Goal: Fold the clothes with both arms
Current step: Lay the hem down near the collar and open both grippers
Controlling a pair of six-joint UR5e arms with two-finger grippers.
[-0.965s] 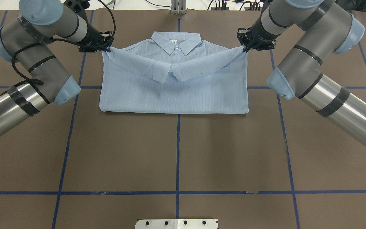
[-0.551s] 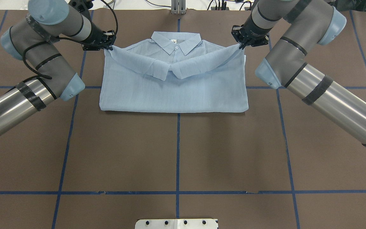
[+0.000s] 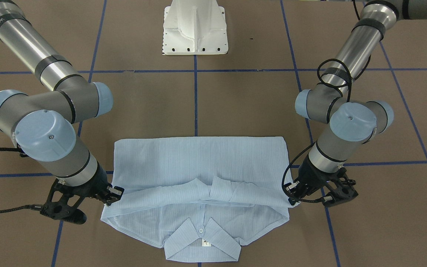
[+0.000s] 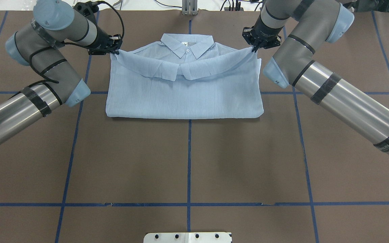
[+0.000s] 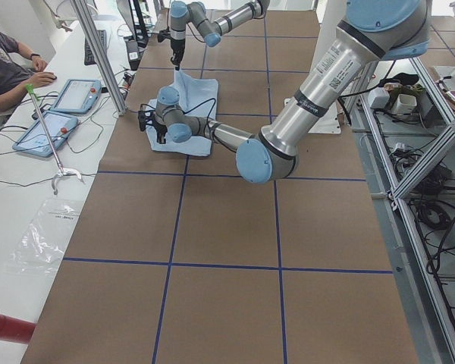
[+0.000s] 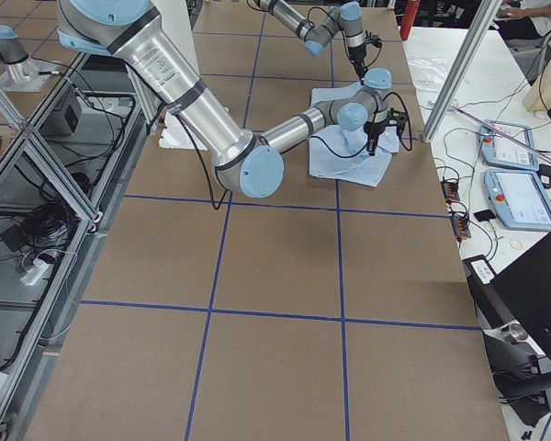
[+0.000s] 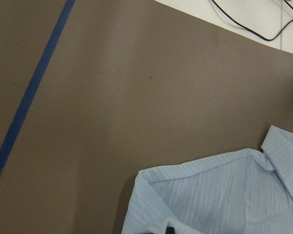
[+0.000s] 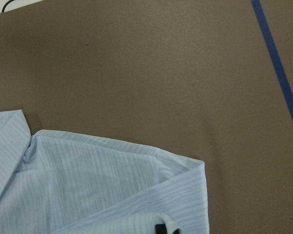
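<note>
The pale blue striped shirt (image 4: pixel 184 94) lies on the brown table at the far middle, collar (image 4: pixel 187 44) away from me, folded to a broad rectangle. It also shows in the front-facing view (image 3: pixel 198 163). My left gripper (image 4: pixel 115 50) is shut on the shirt's left upper corner of the folded layer. My right gripper (image 4: pixel 254 49) is shut on the right upper corner. Both hold that edge slightly raised by the shoulders, and it sags between them just below the collar. In the front-facing view the left gripper (image 3: pixel 292 198) and right gripper (image 3: pixel 114 194) pinch the same corners. The wrist views show shirt cloth (image 7: pixel 224 195) (image 8: pixel 88 185).
The white pedestal base (image 4: pixel 187 237) sits at the near table edge. Blue tape lines (image 4: pixel 188 162) grid the brown table cover. A side bench with tablets (image 5: pixel 61 106) and a seated person (image 5: pixel 7 61) lies beyond the table's far edge.
Both grippers have moved down and towards the collar, carrying the held shirt edge with them. The sagging cuffs now sit closer to the collar.
</note>
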